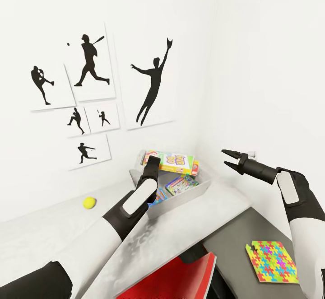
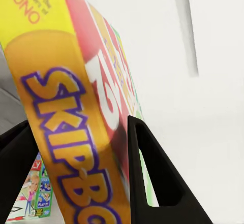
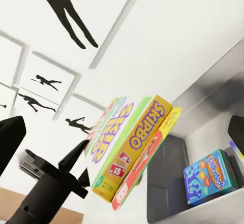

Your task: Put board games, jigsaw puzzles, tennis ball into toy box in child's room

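Observation:
My left gripper (image 1: 152,158) is shut on a yellow Skip-Bo board game (image 1: 174,162), holding it tilted just above the grey toy box (image 1: 198,190) in the table's far corner. In the left wrist view the game (image 2: 76,132) sits between the dark fingers (image 2: 152,173). Inside the box lie another colourful game (image 1: 180,184) and a blue one (image 3: 211,176). A yellow tennis ball (image 1: 89,203) rests on the white table to the left of my arm. One jigsaw puzzle (image 1: 272,261) lies on the dark surface at lower right. My right gripper (image 1: 228,159) hangs open and empty, right of the box.
A red flat item (image 1: 180,276) lies at the near table edge. Walls close in the corner behind and right of the box, the left wall (image 1: 90,86) bearing baseball silhouette posters. The white tabletop (image 1: 54,231) stretches leftward.

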You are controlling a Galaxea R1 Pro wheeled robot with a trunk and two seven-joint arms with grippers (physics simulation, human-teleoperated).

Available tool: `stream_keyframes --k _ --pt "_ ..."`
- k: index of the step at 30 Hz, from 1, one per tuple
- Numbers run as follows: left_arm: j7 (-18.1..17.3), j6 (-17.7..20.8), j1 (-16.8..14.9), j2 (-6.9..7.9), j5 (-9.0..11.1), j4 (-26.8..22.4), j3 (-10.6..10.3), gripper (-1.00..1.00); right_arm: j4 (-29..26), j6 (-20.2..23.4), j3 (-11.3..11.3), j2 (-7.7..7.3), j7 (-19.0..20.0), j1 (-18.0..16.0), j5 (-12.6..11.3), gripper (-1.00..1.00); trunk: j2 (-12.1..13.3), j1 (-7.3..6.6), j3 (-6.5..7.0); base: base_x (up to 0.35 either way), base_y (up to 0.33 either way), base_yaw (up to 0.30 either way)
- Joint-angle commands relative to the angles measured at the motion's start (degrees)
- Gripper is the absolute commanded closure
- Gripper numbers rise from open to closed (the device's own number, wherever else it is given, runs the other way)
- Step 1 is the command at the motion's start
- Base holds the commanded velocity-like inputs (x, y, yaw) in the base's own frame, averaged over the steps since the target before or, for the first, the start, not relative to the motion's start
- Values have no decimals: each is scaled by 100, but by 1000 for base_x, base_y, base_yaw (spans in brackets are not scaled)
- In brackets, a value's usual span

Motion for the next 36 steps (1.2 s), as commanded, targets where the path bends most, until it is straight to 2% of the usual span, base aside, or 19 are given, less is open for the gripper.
stream_keyframes --k 1,9,18,24,36 --pt "20 -32 -9 0 54 0 -13 100 1 23 -11 0 33 -7 25 -100 -14 4 -23 0 0 0" --pt "27 -48 -8 0 408 11 -23 100 1 23 -13 0 33 -7 25 -100 -14 4 -98 0 0 0" --pt "35 -178 -8 0 764 13 -138 100 -3 23 -20 0 33 -7 24 -100 -14 4 -182 0 0 0" --pt "36 -342 -8 0 799 6 -231 100 -1 23 -22 0 33 -5 25 -100 -14 4 -238 0 0 0" --pt "36 -408 -8 0 805 -17 -250 100 1 21 -22 0 33 -6 25 -100 -14 4 -346 0 0 0"
